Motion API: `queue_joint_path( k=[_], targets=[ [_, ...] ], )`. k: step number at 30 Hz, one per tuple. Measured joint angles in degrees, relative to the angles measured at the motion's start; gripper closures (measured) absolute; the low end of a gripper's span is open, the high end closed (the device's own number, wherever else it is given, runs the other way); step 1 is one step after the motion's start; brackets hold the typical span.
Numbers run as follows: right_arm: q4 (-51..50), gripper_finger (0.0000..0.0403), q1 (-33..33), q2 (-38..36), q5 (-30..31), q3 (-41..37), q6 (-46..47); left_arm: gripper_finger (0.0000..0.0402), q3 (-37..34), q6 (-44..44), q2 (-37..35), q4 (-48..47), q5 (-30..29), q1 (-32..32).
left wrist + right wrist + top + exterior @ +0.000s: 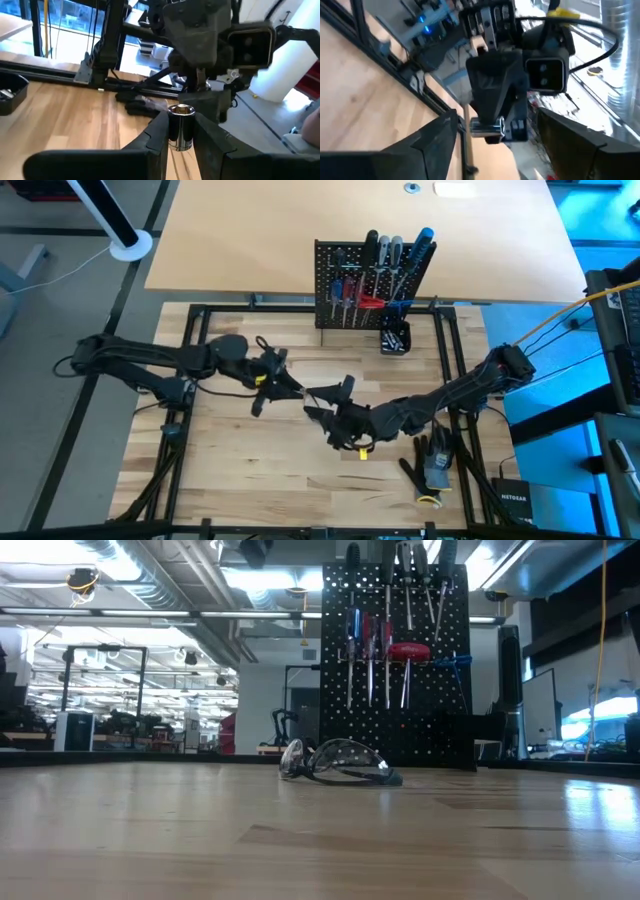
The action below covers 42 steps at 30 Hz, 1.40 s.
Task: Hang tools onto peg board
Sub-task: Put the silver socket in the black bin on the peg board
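Worktop point(250, 490) of pale wood, the peg board point(345, 265) upright at its far edge and taken as landmark throughout. Board already carried several tools point(385, 255): screwdrivers with red, blue and dark handles hung in rows. A small black cup point(394, 338) sat at its foot, safety glasses point(335, 762) lay on the worktop in front of the board in the low view, and black gloves point(432, 465) lay well in front of it toward the right. Both arms met in front of the board, well short of it. Left hand point(180, 132) was closed narrowly on a short chrome socket-like tool point(180, 125), held upright between its fingers. Right hand point(330, 402) faced it just beside, jaws spread wide and holding nothing; in its own wrist view the left hand showed between its fingers. Judged step: a hand-over in mid-air, the tool passing between hands before hanging. Next move would likely call for one hand alone to carry the piece back to the board and find a free peg.
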Motion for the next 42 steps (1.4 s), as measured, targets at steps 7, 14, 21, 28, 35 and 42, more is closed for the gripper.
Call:
queue_joint_path(
  k=[7,14,21,28,35,42],
  targets=[
    [0.16,0.0145,-0.74,2.12,0.39,0.0,-1.5,0.0343,0.02,-1.98,2.15,4.63,-0.01,-0.21],
    [2.91,0.0146,-0.8,2.46,0.48,0.0,-3.57,0.0343,0.02,-2.27,2.94,5.25,0.02,-0.72],
    [3.18,0.0146,-1.15,2.42,1.02,0.0,-4.26,0.0343,0.02,-3.1,2.94,5.32,-0.01,-0.7],
    [3.12,0.0182,-1.18,2.42,1.05,0.0,-4.26,0.0343,0.02,-3.25,2.94,5.87,0.02,-1.21],
    [3.08,0.0233,-1.16,2.42,1.05,0.0,-4.23,0.0343,0.02,-3.15,2.94,6.28,0.02,-1.4],
    [2.92,0.0275,-1.14,2.42,1.04,0.0,-4.36,0.0343,0.02,-3.73,2.94,6.17,0.02,-1.4]
  ],
)
